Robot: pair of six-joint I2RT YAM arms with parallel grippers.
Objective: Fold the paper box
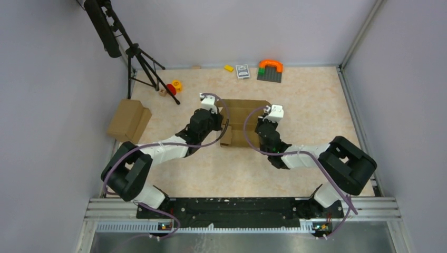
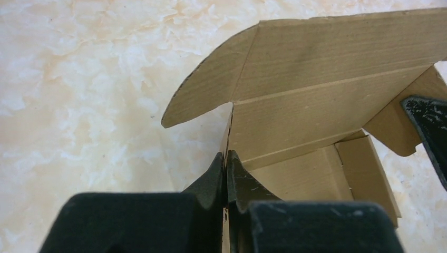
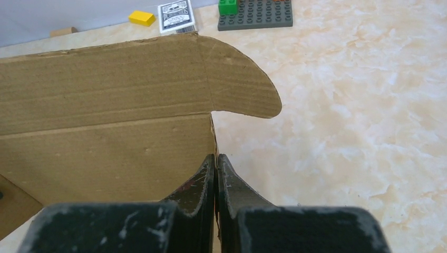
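Note:
The paper box is plain brown cardboard, partly folded, in the middle of the table between both arms. My left gripper is shut on the box's left side wall; in the left wrist view the gripper pinches the thin wall edge, with the box's rear panel and rounded flap raised beyond it. My right gripper is shut on the right side wall; in the right wrist view the gripper clamps the wall edge below the box's rounded lid flap. The box floor is mostly in view.
A bulkier brown carton sits at the left edge. A tripod stands at the back left beside red and yellow toys. A yellow block, card deck and grey baseplate with an orange arch lie at the back.

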